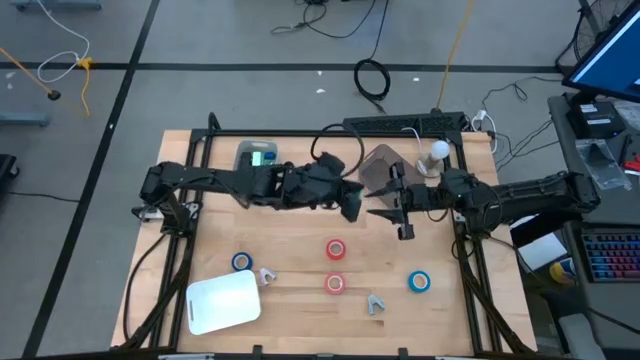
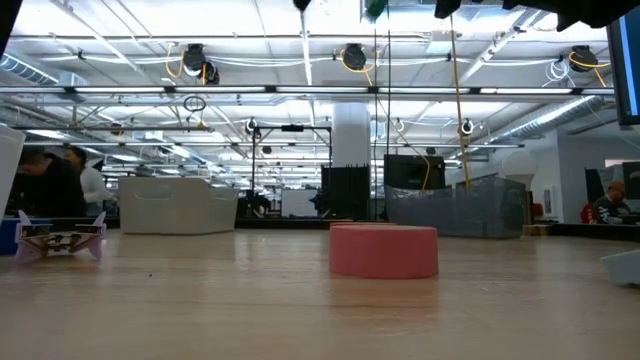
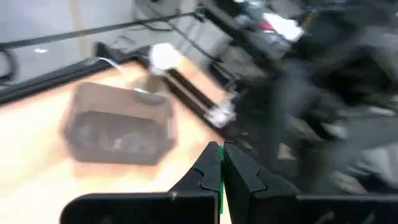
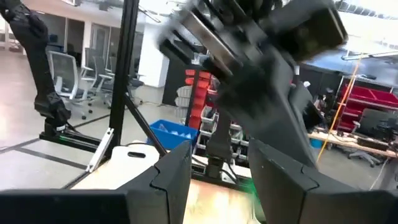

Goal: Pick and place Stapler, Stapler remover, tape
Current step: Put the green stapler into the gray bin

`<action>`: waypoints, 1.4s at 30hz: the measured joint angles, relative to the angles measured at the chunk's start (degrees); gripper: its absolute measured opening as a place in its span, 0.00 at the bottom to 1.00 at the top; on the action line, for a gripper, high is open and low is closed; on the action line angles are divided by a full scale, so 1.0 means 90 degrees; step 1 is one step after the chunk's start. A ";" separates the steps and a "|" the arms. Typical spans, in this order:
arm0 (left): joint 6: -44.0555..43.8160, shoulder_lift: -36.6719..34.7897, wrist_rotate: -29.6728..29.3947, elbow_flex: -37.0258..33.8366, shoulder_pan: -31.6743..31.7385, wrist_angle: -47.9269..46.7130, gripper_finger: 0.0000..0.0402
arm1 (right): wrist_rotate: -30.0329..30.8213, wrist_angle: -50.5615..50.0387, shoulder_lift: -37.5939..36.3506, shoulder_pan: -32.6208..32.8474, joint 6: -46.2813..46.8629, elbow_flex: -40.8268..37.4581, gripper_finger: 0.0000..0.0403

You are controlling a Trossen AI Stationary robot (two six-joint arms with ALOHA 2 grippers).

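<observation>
Progress looks slight: all four tape rolls lie loose on the wooden table [image 1: 300, 310], none inside a container. A blue roll [image 1: 241, 262] sits near the white tray [image 1: 223, 303], two red rolls [image 1: 335, 249] and [image 1: 335, 284] lie at the middle, one just nearer the front edge than the other, and a second blue roll [image 1: 419, 283] lies toward the right. Two small grey metal pieces, likely staple removers, rest on the boards, one [image 1: 266, 274] just beside the first blue roll, the other [image 1: 375, 304] near the front edge. I cannot pick out a stapler with certainty. The white tray looks bare, and the brown bin [image 1: 378, 168] at the back shows nothing I can identify inside; its interior is too dim to judge. Both arms hang above the table's middle, well apart from the tape. The left gripper [image 1: 352, 205] has its fingers pressed together with nothing between them, as its wrist view confirms [image 3: 221, 168]. The right gripper [image 1: 392, 212] faces it with fingers spread and nothing between them [image 4: 221, 174]. By my reckoning, every pick and place remains to be done.
</observation>
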 joint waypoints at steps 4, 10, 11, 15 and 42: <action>-0.0082 -0.0002 -0.0140 0.0002 0.0080 -0.0555 0.00 | 0.0093 -0.0261 -0.0083 -0.0017 -0.0034 0.0002 0.37; -0.0077 -0.0005 -0.0148 0.0002 0.0220 -0.0978 0.00 | 0.0291 -0.0868 -0.0339 -0.0013 -0.0050 0.0003 0.37; -0.0080 -0.0007 -0.0148 0.0002 0.0251 -0.1052 0.01 | 0.0314 -0.1008 -0.0383 -0.0019 -0.0051 0.0001 0.37; -0.0126 -0.0006 -0.0032 0.0002 0.0373 -0.1518 0.00 | 0.0455 -0.1377 -0.0526 -0.0010 -0.0049 0.0000 0.37; 0.3088 -0.0032 0.0264 -0.0617 0.2572 -0.4451 0.00 | 0.1080 -0.2258 -0.0550 -0.0113 -0.0041 -0.0003 0.37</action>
